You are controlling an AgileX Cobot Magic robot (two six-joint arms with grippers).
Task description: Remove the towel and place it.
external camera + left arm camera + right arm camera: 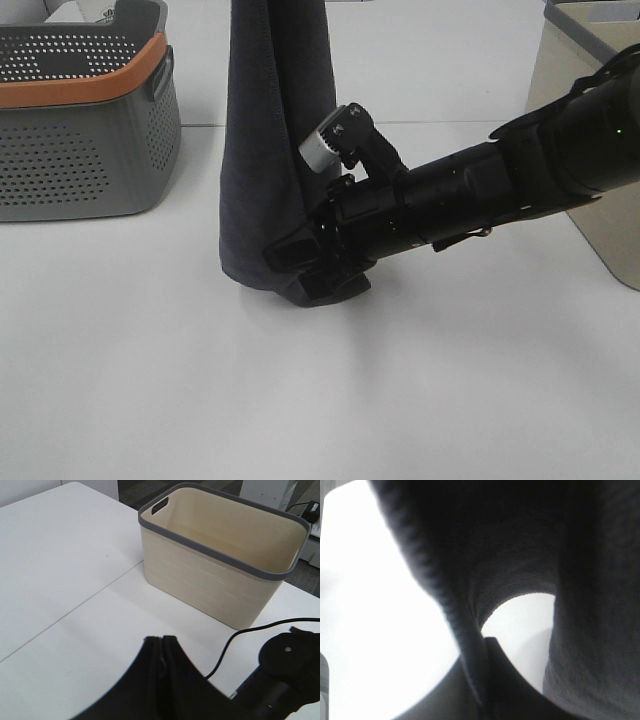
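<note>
Lifting step: the towel (272, 150) hangs from above the frame, its lower end just above the table (150, 380). Your right gripper (306, 272) is closed on that lower edge. The left gripper (163, 652), fingers pressed together, presumably holds the top. Next, carry it to placement. Only the left wrist view shows the beige basket (210, 587) open.

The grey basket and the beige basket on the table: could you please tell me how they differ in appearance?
The grey basket has perforated walls and an orange rim; the beige basket has solid walls and a grey rim. In the exterior view the grey basket stands at the far left, the beige basket at the right edge. Both are open-topped, upright and rest on the white table.
</note>
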